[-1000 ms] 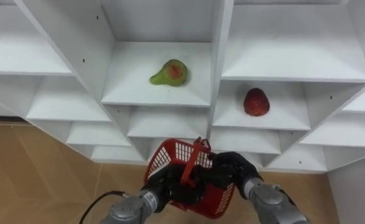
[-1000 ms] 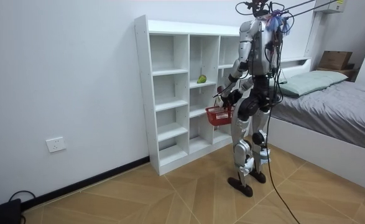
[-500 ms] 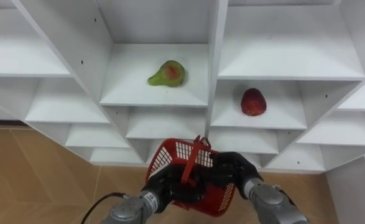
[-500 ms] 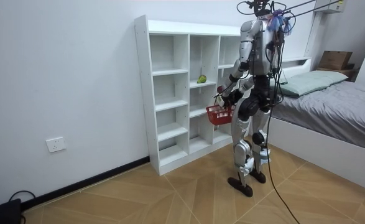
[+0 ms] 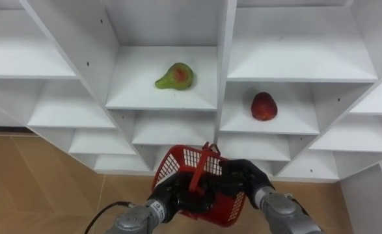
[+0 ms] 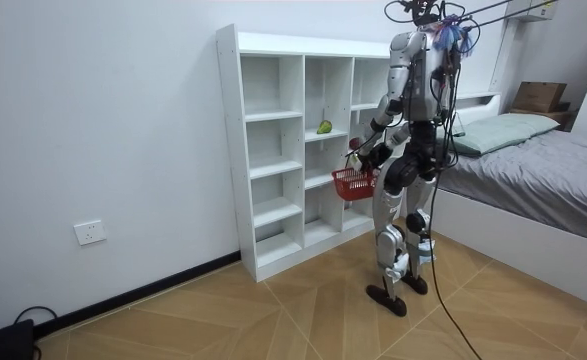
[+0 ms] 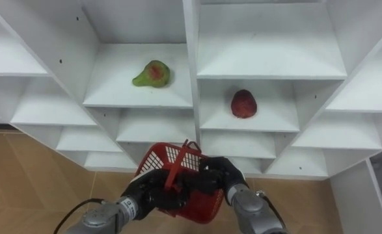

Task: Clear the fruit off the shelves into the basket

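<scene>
The robot is standing before the white closet (image 5: pixel 158 94), carrying a red basket (image 5: pixel 185 158) low in front of its body. The left hand (image 5: pixel 172 195) is curling round the basket's handle and the right hand is open beside it, apparently, though their dark fingers are overlapping there. A green pear (image 5: pixel 175 76) is lying near the middle of the centre shelf. A red fruit (image 5: pixel 263 106) is sitting on the lower shelf right of the divider, near that shelf's middle.
</scene>
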